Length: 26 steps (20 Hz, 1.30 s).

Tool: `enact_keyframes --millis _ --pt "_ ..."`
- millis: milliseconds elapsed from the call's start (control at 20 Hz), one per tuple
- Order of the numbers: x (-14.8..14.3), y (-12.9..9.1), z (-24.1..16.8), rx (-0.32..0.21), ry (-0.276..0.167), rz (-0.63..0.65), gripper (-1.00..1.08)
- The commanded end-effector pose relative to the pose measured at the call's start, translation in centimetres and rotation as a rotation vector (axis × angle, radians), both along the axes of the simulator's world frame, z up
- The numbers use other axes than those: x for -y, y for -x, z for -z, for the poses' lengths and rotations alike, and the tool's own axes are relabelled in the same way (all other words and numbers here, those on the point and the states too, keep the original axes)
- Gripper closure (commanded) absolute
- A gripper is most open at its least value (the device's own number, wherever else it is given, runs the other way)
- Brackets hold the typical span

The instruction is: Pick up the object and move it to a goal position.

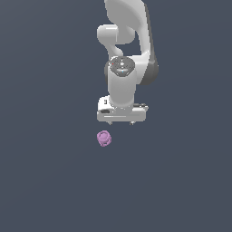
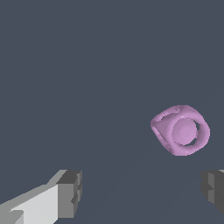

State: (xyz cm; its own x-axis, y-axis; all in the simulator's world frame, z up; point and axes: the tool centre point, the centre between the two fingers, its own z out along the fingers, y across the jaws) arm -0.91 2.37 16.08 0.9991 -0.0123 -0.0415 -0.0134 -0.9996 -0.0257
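My two dark-padded fingertips frame the wrist view nearest the lens, one on a white finger body, the other cut off at the picture's edge. They stand spread wide apart with nothing between them; my gripper holds nothing.

Beyond the tips, on the plain slate-grey floor, sits the object, a small pink-purple knobbly lump with ring-like ridges around a rounded centre and dark hollows along its sides. It lies outside the gap between my fingers, ahead of the tips and closer to the cut-off finger than to the white one. It touches neither pad.

From the exterior view, my gripper hangs pointing down from the white arm, only the short tips showing under the broad white hand body. The object rests on the floor below and toward the exterior view's left of my hand, near it but apart, much smaller than the hand.

No brand, label or readable writing shows on my arm, my hand, the object or the floor. A small dark round cap on the arm's joint carries marks too fine to read.
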Motion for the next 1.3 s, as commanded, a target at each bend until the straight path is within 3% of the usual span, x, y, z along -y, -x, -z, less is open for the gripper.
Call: enact_keyframes --millis 0,1250 --pt "0.0 0.0 0.0 0.0 0.0 0.0 -0.92" --pt "0.2 0.0 -0.3 0.013 -0.012 -0.08 -0.92"
